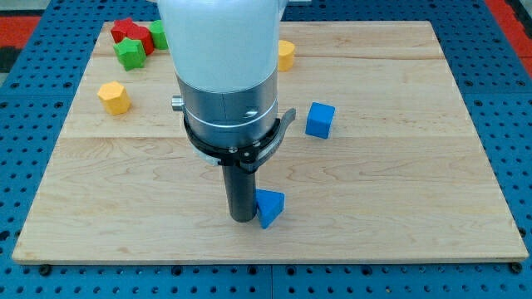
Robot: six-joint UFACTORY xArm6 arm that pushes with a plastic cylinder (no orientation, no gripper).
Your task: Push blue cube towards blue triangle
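Observation:
The blue cube (319, 120) sits right of the board's middle. The blue triangle (269, 207) lies lower, near the view's bottom centre. My tip (242, 219) rests on the board just left of the blue triangle, touching or almost touching it. The blue cube is up and to the right of my tip, well apart from it. The arm's wide white and grey body hides the board's upper middle.
A yellow block (114, 97) sits at the left. Red blocks (133, 33) and green blocks (130, 53) cluster at the top left. Another yellow block (286, 55) shows right of the arm's body. The wooden board (416, 216) lies on a blue pegboard.

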